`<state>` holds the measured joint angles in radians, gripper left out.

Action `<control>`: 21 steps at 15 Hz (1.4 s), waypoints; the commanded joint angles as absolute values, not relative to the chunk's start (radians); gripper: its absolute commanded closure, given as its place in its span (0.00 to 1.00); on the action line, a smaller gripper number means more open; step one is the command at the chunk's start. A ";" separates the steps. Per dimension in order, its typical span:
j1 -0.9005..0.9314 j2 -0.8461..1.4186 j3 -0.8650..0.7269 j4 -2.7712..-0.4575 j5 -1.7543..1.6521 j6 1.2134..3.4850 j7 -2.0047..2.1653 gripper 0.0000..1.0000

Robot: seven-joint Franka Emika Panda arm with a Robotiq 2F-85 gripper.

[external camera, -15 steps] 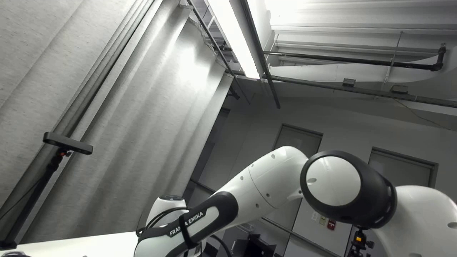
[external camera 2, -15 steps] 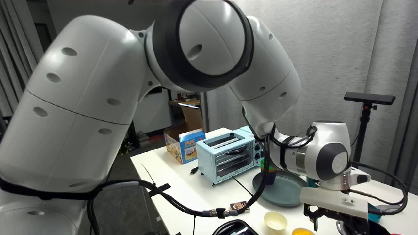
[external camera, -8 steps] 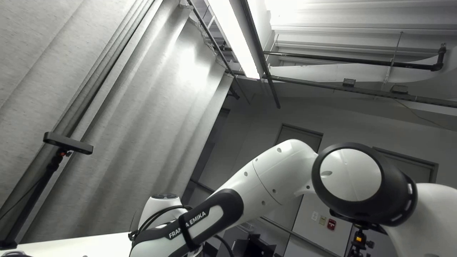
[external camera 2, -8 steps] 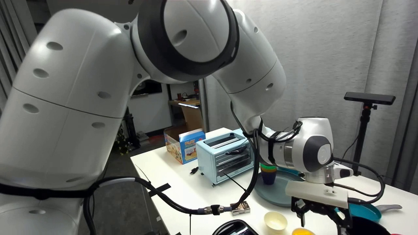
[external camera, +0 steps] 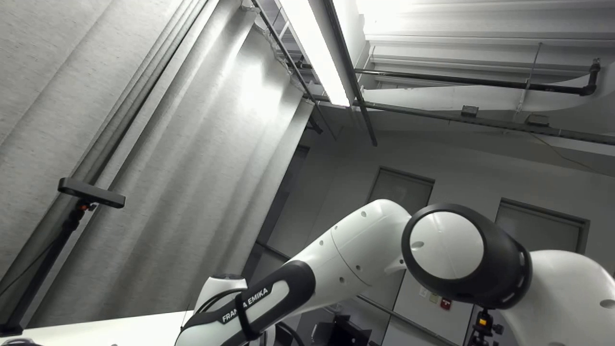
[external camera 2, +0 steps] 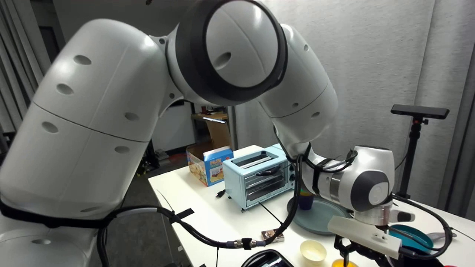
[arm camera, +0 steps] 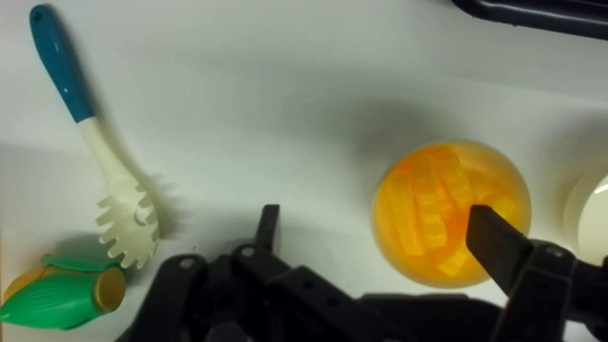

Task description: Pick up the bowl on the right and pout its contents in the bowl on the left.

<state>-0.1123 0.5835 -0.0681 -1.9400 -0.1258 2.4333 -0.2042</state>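
A bowl [arm camera: 494, 159] with yellow-orange pieces [arm camera: 430, 209] in it stands on the white table in the wrist view. In an exterior view its orange contents [external camera 2: 337, 263] show at the bottom edge, partly behind a finger. An empty cream bowl [external camera 2: 313, 251] stands beside it and is cut off at the right edge of the wrist view [arm camera: 596, 228]. My gripper [arm camera: 375, 212] is open and empty, pointing down. In the wrist view its right finger overlaps the filled bowl, and its left finger is over bare table. The gripper also shows in an exterior view [external camera 2: 365, 257].
A pasta spoon [arm camera: 126, 221] and a toy corn [arm camera: 61, 297] lie left in the wrist view. A black object [arm camera: 546, 16] is at top right. A toaster oven [external camera 2: 256, 178], grey-green plate [external camera 2: 319, 218], small box [external camera 2: 272, 235] and teal pan [external camera 2: 413, 235] stand on the table.
In an exterior view the gripper has moved left, then lower, so one finger now overlaps the filled bowl. The hand has turned slightly. The bowls have not moved.
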 commanded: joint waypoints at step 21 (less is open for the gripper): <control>-0.152 0.596 -0.042 -1.863 -0.063 2.325 -0.207 0.99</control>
